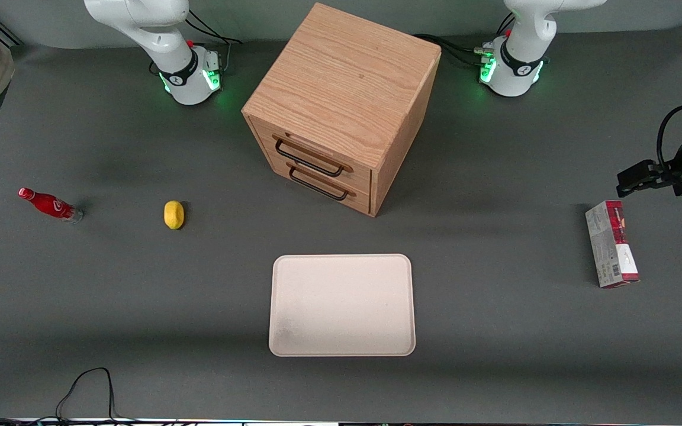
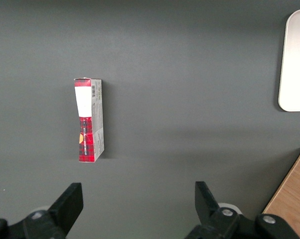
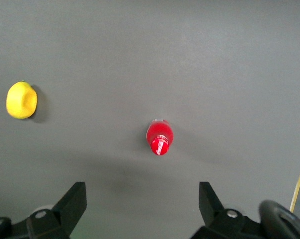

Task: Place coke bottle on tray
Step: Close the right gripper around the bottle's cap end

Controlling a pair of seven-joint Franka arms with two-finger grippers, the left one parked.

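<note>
Lemon point(image 1: 174, 214), wooden drawer cabinet point(image 1: 341, 106), probably lying red-and-grey carton point(image 1: 611, 244).

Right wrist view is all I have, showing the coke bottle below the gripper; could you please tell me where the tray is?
Observer: The tray lies in front of the wooden drawer cabinet, nearer the front camera than it. The coke bottle stands toward the working arm's end of the table, with the open gripper above it.
Operator: Thank you. Is anything on the tray?
Observer: No, it holds nothing.
Operator: Does anything lie between the bottle and the tray?
Observer: Yes, the lemon sits on the table between them, beside the bottle.
</note>
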